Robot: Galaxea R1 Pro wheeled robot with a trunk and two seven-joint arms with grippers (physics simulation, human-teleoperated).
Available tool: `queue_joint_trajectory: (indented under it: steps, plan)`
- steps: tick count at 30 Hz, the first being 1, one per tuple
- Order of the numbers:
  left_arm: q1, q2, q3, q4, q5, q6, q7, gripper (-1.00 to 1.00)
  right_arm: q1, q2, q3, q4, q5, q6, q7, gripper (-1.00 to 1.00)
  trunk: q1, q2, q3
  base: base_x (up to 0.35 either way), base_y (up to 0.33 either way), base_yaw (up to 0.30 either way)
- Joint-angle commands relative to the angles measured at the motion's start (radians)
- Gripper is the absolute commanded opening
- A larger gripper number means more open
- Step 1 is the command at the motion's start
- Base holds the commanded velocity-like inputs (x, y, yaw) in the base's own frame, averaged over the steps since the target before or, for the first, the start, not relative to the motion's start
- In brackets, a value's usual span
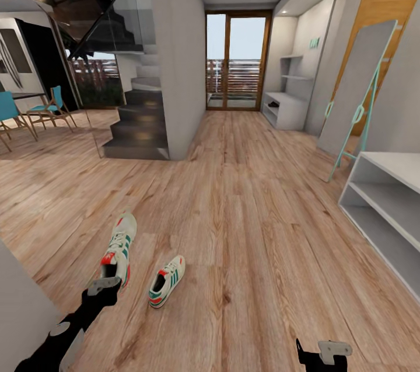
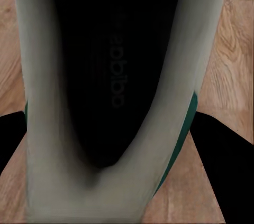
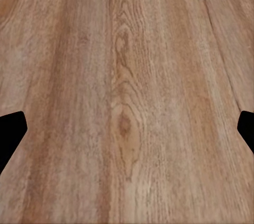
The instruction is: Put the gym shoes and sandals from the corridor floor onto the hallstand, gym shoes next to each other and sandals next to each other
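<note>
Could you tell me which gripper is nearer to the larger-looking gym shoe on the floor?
Left. The left gripper is right at that gym shoe's heel, while the right gripper hangs far off over bare floor.

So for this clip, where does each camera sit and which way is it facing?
Head view: on the robot's head, looking forward and down the corridor floor at two gym shoes and the hallstand; both arms show low, left pincer at the nearer gym shoe.
Left wrist view: on the left arm, looking straight down into a gym shoe's dark opening; dark fingers flank it.
Right wrist view: on the right arm, facing bare planks; fingertips at the edges.
Shared: head and left wrist views both show that shoe.
</note>
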Motion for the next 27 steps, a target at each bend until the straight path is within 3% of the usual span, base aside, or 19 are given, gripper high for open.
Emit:
queue_joint_trajectory:
  steps: [1, 2, 9, 12, 20, 25, 27]
  plan:
    - [-0.019, 0.0, 0.004, -0.003, 0.006, 0.026, -0.011, -1.0, -0.001, -0.001, 0.009, 0.0, -0.01, -0.003, -0.005, 1.0, 0.0, 0.0, -0.001, 0.012, 0.001, 0.0]
    - [-0.073, -0.001, 0.003, -0.011, 0.001, 0.086, -0.012, -1.0, -0.001, -0.001, 0.009, 0.0, -0.01, -0.003, -0.004, 1.0, 0.0, 0.0, -0.001, 0.006, 0.0, 0.0]
    - [-0.227, -0.018, -0.009, -0.016, -0.046, 0.207, -0.01, -1.0, -0.001, 0.0, 0.011, 0.0, -0.009, -0.003, -0.002, 1.0, 0.0, 0.0, -0.001, 0.002, 0.0, 0.0]
    - [-0.327, -0.029, -0.031, -0.016, -0.087, 0.332, -0.009, -1.0, -0.001, 0.006, 0.012, -0.002, -0.008, -0.003, -0.001, 1.0, 0.0, 0.0, -0.001, 0.0, 0.0, 0.0]
    - [-0.463, -0.031, -0.039, -0.015, -0.104, 0.466, -0.007, -1.0, -0.001, 0.017, 0.012, -0.004, -0.007, -0.003, -0.002, 1.0, 0.0, 0.0, -0.001, 0.0, 0.0, 0.0]
    - [-0.5, -0.03, -0.04, -0.023, -0.112, 0.514, -0.008, -1.0, -0.001, 0.018, 0.011, -0.004, -0.007, -0.003, -0.002, 1.0, 0.0, 0.0, -0.001, 0.0, 0.0, 0.0]
    - [-0.506, -0.03, -0.05, -0.036, -0.141, 0.527, -0.012, -1.0, -0.001, 0.019, 0.012, -0.003, -0.007, -0.003, -0.002, 1.0, 0.0, 0.0, -0.001, 0.0, 0.0, 0.0]
